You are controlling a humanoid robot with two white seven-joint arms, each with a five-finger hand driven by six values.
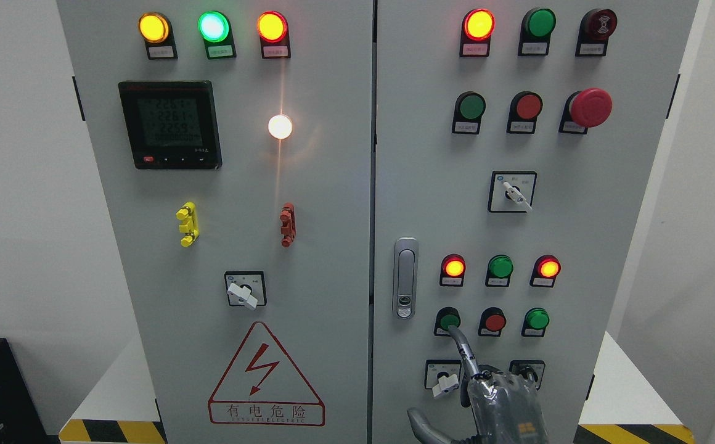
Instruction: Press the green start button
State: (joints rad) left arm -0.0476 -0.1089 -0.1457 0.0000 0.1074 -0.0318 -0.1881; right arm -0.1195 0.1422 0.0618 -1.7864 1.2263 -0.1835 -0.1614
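Two grey cabinet doors, white walls, right robot hand curled, index fingertip touching green button

One view only, from the robot's head. It faces a grey electrical cabinet nearly square-on and looks slightly downward, so the panel's side edges lean inward toward the bottom. The camera stands close: the two doors fill most of the width, and the cabinet's top is cut off just above the upper row of lamps. The seam between the doors runs up the middle of the picture. White walls show at both sides, and hazard-striped floor edges sit at the lower corners. The right hand rises from the bottom edge right of centre, nearest the lens, its extended fingers pointing up at the lower panel.
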